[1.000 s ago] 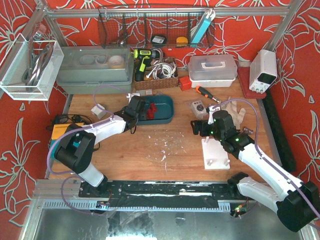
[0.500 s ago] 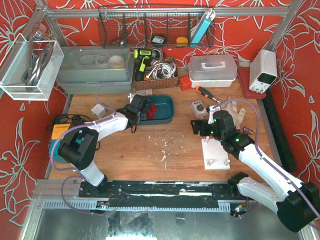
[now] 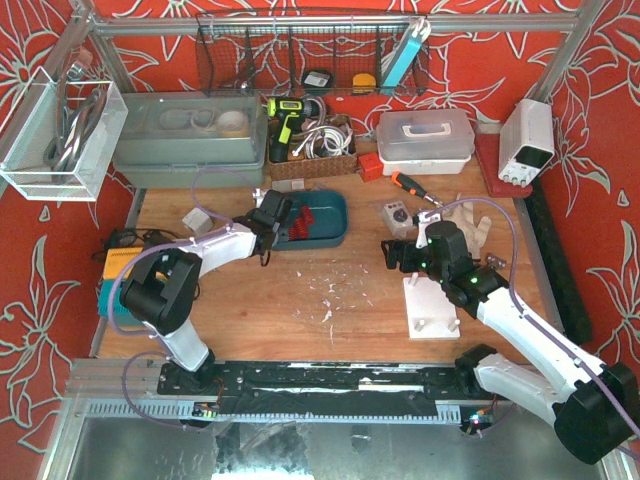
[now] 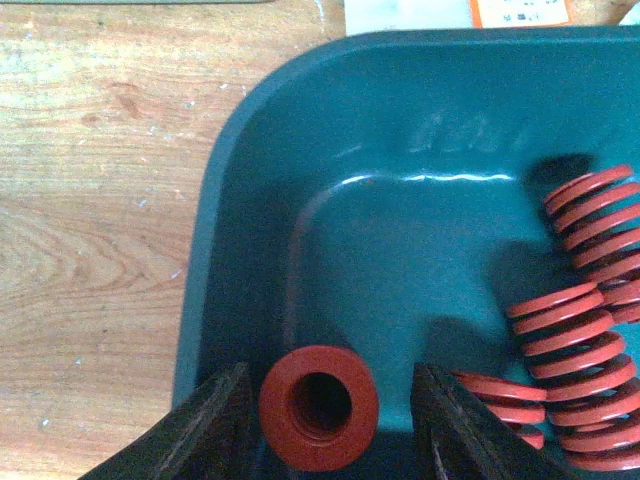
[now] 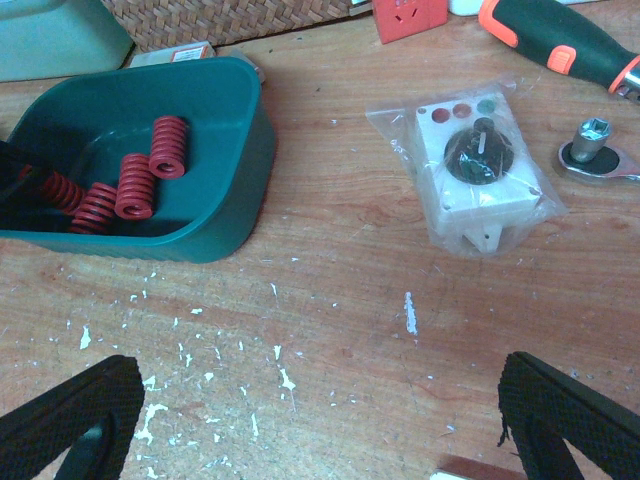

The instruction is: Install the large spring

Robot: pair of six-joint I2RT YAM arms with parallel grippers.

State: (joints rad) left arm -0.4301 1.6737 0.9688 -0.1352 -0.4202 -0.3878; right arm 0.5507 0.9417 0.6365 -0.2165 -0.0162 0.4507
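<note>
Picking not finished, nothing installed yet.
The left gripper (image 3: 277,222) reaches into the tray (image 4: 250,200), its jaws partly drawn in on either side of a red spring (image 4: 318,405) seen end-on, with a thin gap on each side, so I'd call it bracketed, not pinched. More springs (image 4: 580,300) lie beside it in the tray. The right gripper (image 5: 320,430) hangs spread wide over the table, holding nothing. The white plate (image 3: 432,305) with its pegs sits well apart and bare of springs: grip, lift, carry and seating all remain.
</note>
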